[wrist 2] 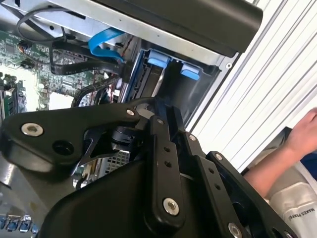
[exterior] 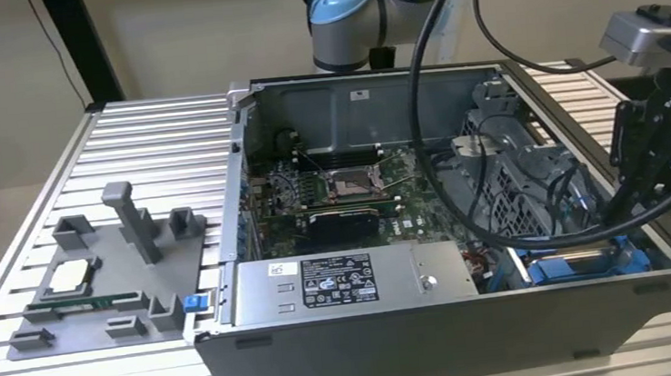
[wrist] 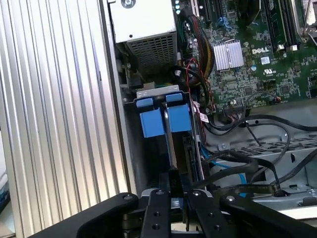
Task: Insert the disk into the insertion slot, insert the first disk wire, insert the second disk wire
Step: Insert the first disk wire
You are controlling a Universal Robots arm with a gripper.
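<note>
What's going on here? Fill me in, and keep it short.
The robot arm's gripper is down in a corner of the open computer case and appears closed on a black cable next to the disk. The disk stands on edge in its blue carrier, inside the insertion slot. A person's hand is out over the table beside the case.

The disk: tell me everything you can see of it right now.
The disk stands on edge, set down into the insertion slot beside the case wall. In the first wrist view it shows a thin silver metal edge between bright blue plastic carrier panels, with two blue tabs at its far end. The gripper is right at its near edge.
</note>
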